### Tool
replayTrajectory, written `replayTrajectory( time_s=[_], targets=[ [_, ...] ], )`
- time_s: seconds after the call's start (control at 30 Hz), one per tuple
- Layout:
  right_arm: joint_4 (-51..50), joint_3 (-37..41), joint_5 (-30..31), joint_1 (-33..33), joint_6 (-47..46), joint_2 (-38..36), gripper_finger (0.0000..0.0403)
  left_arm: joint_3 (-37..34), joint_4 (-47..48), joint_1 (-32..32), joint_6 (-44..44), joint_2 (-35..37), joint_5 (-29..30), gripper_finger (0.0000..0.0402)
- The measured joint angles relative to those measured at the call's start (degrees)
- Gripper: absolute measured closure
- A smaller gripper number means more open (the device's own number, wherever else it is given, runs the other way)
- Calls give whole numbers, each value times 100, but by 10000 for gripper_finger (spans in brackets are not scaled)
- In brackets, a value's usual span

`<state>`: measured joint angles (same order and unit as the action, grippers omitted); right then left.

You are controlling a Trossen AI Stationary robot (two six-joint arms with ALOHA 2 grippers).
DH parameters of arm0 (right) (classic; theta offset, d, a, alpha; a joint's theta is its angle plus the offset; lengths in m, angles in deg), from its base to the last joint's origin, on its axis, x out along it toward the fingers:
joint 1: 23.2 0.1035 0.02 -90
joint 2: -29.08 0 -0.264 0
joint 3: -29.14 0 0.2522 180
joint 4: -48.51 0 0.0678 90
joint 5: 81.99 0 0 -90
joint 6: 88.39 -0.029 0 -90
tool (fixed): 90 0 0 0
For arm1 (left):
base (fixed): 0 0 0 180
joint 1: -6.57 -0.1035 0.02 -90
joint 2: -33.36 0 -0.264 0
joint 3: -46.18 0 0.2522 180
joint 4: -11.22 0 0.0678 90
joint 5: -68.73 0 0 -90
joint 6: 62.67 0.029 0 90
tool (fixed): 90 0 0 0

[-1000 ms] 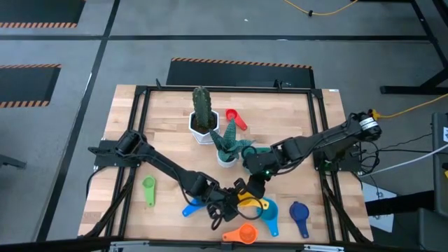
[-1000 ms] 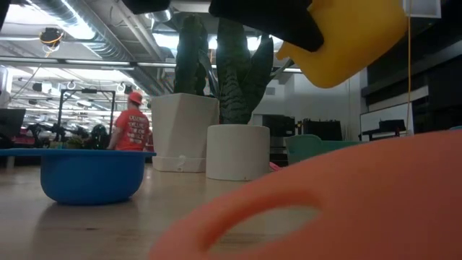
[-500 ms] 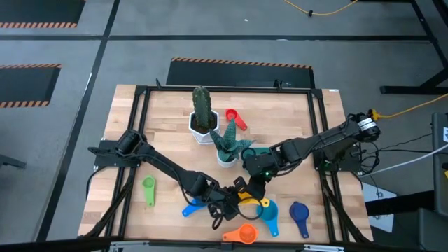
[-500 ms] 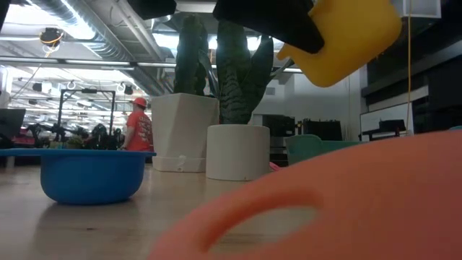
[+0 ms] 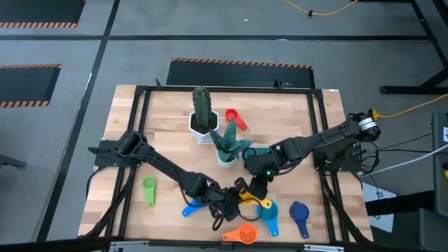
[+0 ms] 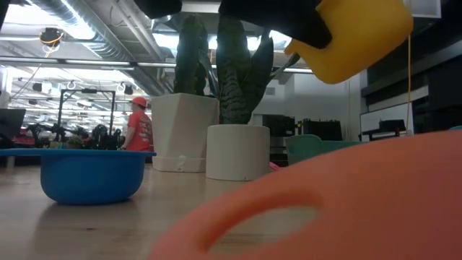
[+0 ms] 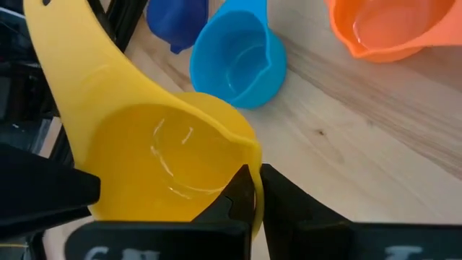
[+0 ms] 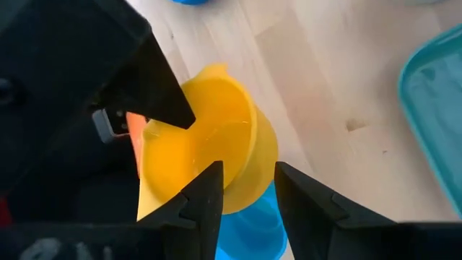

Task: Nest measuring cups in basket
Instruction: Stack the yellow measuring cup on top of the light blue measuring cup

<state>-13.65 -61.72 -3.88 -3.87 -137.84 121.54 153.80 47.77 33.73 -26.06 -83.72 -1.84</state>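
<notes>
— Right, what are we seeing at the front of the pale wooden table (image 5: 280, 112)?

— We are looking at the yellow plastic measuring cup (image 7: 166, 159), hanging clear of the wood, with both arms meeting at it. The left gripper (image 7: 253, 184) is pinching the cup's rim, fingers closed tight on the thin wall.

— And the right gripper (image 8: 247, 184)?

— Its fingers are standing partly apart, either side of the yellow bowl's base, but they are not gripping it. So we are noting one hold on the cup.

— Where is the small teal plastic basket (image 8: 433, 108) sitting?

— It is lying just behind the cup, next to the round white pot with the striped plant (image 5: 225, 159), partly under the right arm. No cup is showing in the part of it we can see.

— Are we logging the others?

— We are. The light blue plastic cup (image 7: 238, 61) is resting directly beneath the yellow one. The orange plastic cup (image 5: 245, 233) is lying at the front edge, and the dark blue plastic cup (image 5: 299, 212) is sitting to its right. The mid-blue plastic cup (image 5: 190, 208) is lying left of the grippers, the green plastic cup (image 5: 148, 185) farther left again. The red plastic cup (image 5: 233, 116) is sitting beside the white hexagonal cactus pot (image 5: 203, 129).

— Anything beyond the table?

— A person in an orange shirt (image 6: 138, 128) is standing far off in the room.
</notes>
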Motion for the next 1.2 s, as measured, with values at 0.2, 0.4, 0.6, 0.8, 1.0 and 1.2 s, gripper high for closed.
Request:
replayTrajectory(
  time_s=[0.2, 0.4, 0.6, 0.8, 1.0, 1.2],
  targets=[
    [-38, 0, -247, -9, -163, 0, 273, 0, -12, 7, 88, 0, 187, 393],
    [-56, 2, -334, -7, -177, -3, 273, 0, -64, 9, 396, -2, 371, 392],
    [-69, 7, -443, -3, -177, -4, 274, -4, -144, 7, 598, -7, 491, 392],
    [-110, 16, -440, 0, -177, -4, 300, -4, -180, 7, 598, -9, 527, 385],
    [-187, 32, -424, 0, -177, 11, 334, -4, -220, 9, 598, -9, 585, 363],
    [-186, 35, -386, 2, -177, 11, 347, 0, -281, 12, 598, -2, 688, 356]
  ],
)
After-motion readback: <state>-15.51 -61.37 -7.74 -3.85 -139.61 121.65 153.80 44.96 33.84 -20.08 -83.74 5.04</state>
